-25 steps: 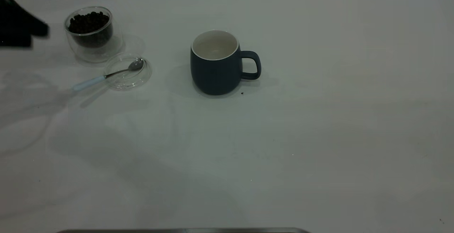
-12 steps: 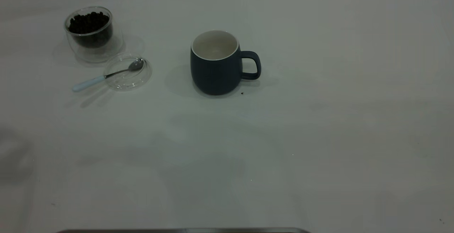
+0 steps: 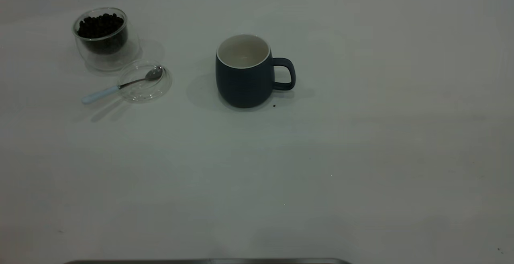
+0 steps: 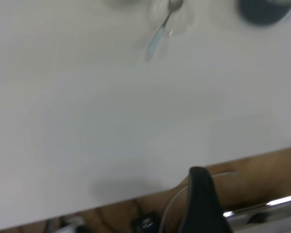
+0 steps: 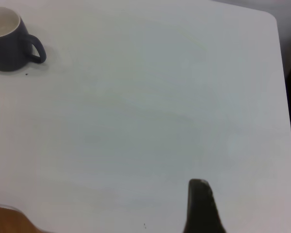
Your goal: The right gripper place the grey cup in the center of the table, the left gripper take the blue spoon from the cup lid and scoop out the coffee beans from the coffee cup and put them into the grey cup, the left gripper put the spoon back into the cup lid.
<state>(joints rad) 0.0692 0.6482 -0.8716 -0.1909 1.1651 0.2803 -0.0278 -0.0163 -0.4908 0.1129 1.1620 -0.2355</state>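
The rounded dark blue-grey mug (image 3: 245,71) stands mid-table; far left, the pale-blue-handled metal spoon (image 3: 120,85) rests in the clear round lid (image 3: 160,89), near the bean-filled glass cup (image 3: 105,39); neither gripper's jaws can be judged.

- From my station, all I get of the left gripper (image 4: 203,201) is one dark, matte black finger with a rounded tip, broadening toward its base.
- Beside that finger I see a thin pale cable curving past it and a bright chrome-like bar with a glint.
- The right gripper (image 5: 201,206) shows me the same: one black finger, blunt tip, plain surface with no markings I can make out.
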